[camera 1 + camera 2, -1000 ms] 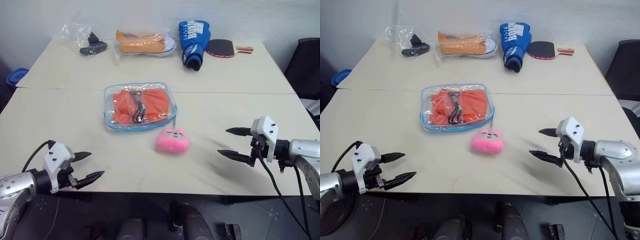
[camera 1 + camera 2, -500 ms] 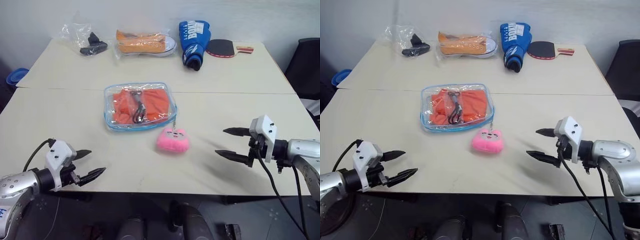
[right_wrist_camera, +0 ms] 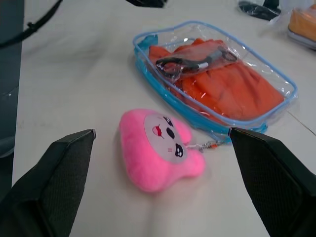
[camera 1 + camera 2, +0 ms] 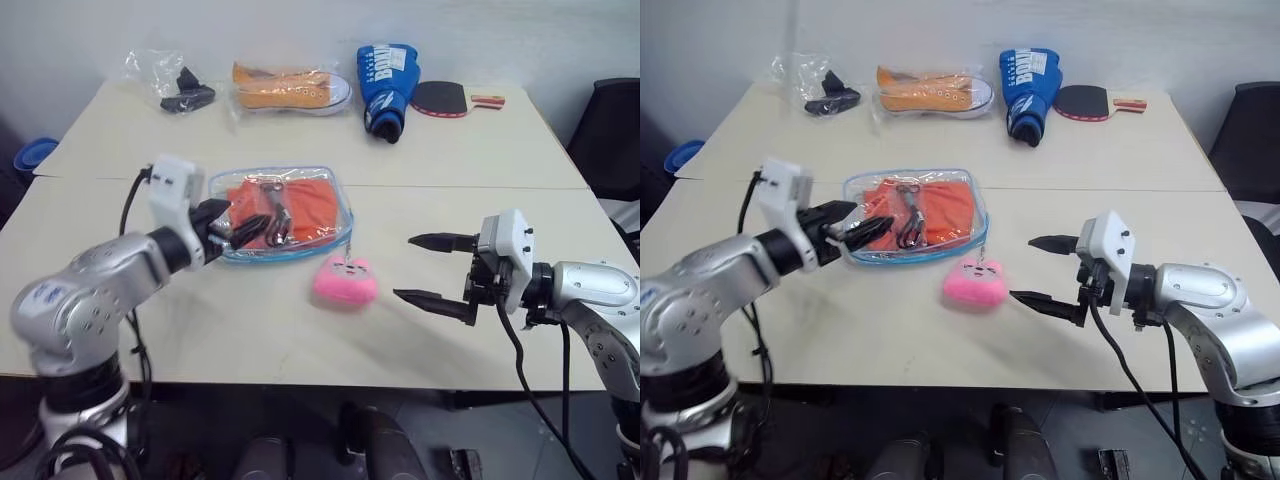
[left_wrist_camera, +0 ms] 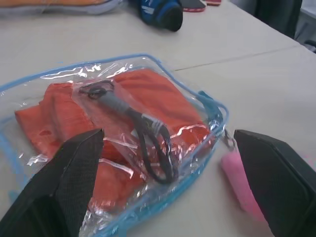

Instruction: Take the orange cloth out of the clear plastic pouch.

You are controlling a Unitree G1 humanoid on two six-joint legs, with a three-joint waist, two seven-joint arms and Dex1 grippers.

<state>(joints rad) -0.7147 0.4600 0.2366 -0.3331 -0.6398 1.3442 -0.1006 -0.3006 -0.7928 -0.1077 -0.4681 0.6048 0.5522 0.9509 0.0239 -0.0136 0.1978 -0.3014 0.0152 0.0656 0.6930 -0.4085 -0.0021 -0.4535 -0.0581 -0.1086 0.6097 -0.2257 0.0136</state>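
Your left gripper (image 4: 245,228) has swung up from the near edge of the bench (image 4: 480,160) and now hangs at the left end of the clear plastic pouch (image 4: 281,211), its 2 fingers spread wide and empty, the tips over the pouch's left part; you cannot tell from the eye views whether they touch the vinyl. The left wrist view looks between those fingers straight at the pouch. Your right gripper (image 4: 428,270) has also come inward, toward the pink plush charm (image 4: 345,280), and it too stands wide open with nothing in it, well short of touching the charm.

The orange cloth (image 4: 308,205) is inside the pouch, folded flat under the clear wall, with a black clip and loop (image 5: 143,131) lying over it. The pouch rests flat at the middle of the bench, the charm chained to its near right corner. The blue zipper trim appears shut all round, though the slider is too small to pick out.

So you have moved from waiting to approach, but nothing is gripped yet. Expect 1 gripper to pin the pouch while the other works the zipper; slick vinyl may slide if you press off-centre.

Along the far edge lie a thin bag with a black item (image 4: 180,85), an orange sneaker (image 4: 290,87), a blue boxing glove (image 4: 386,78) and a table tennis paddle (image 4: 450,96), all close together.
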